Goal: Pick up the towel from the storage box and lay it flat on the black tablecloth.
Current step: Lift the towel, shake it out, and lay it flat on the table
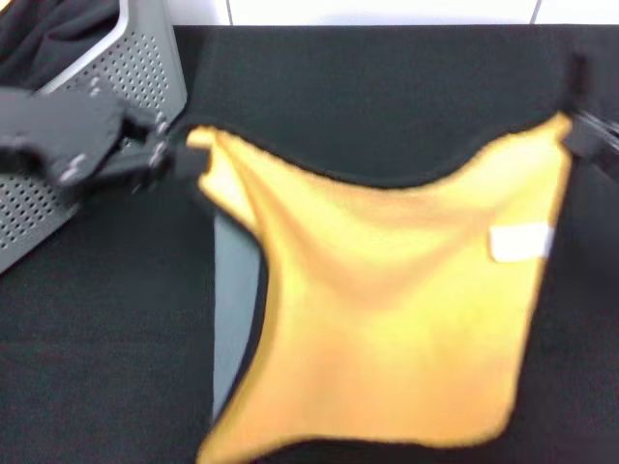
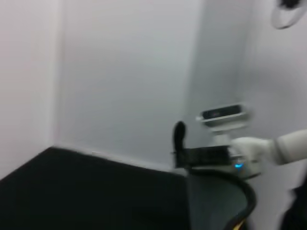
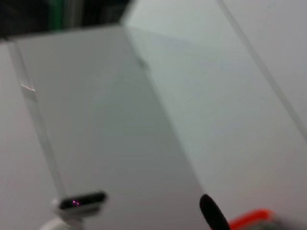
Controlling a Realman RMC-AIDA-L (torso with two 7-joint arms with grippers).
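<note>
the towel [image 1: 387,319] hangs spread above the black tablecloth [image 1: 387,97], held up by its two upper corners, yellow-orange face toward the head camera with a small white label [image 1: 522,242] near its right edge. its top edge sags in a curve between the two corners, and a strip of the grey reverse side shows folded over along its left edge. the left end effector [image 1: 179,159] is at the towel's upper left corner, closed on the cloth there. the right end effector [image 1: 580,130] sits at the upper right corner at the picture's edge, and the corner is pinched in its grip. the storage box [image 1: 135,68], light grey with perforated sides, stands at the far left of the surface, behind the left arm, with dark fabric inside it. in the left wrist view the right arm's gripper shows farther off over the black cloth, against a pale wall. the right wrist view shows mostly pale wall with a sliver of orange towel [image 3: 249,219].
</note>
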